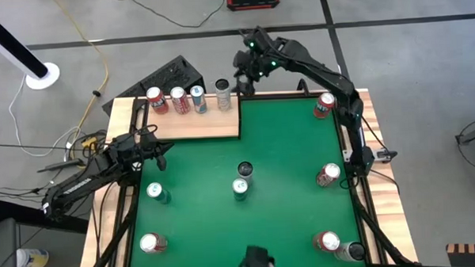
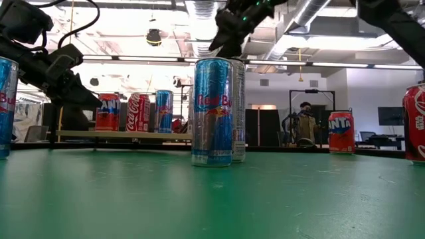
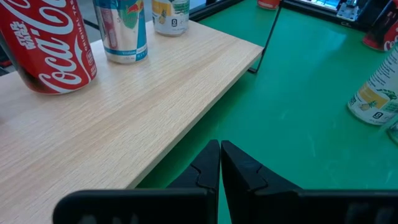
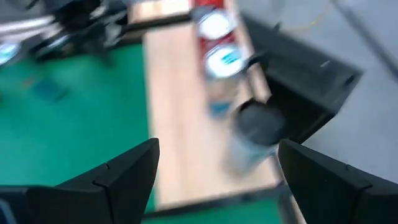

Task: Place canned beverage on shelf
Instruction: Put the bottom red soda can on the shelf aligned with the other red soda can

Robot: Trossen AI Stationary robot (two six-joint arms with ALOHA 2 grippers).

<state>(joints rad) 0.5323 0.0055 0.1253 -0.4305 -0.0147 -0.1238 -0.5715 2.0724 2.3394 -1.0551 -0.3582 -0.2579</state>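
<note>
The shelf (image 1: 194, 125), a pale-wood board, lies at the table's far left corner. On it stand upright on their bases a red can (image 1: 155, 101), a red-and-white can (image 1: 178, 100), a blue can (image 1: 197, 99) and a pale dark-topped can (image 1: 223, 94). My right gripper (image 1: 243, 84) hovers open above the shelf's right end, just beyond the pale can (image 4: 256, 134), holding nothing. My left gripper (image 1: 156, 149) is shut beside the shelf's near edge (image 3: 186, 124), with nothing between its fingers (image 3: 219, 168).
More cans stand on the green felt (image 1: 285, 148): two at the middle (image 1: 241, 181), two near the left edge (image 1: 155, 192) (image 1: 152, 244), and several along the right edge (image 1: 328, 175). A black case (image 1: 168, 76) sits behind the shelf.
</note>
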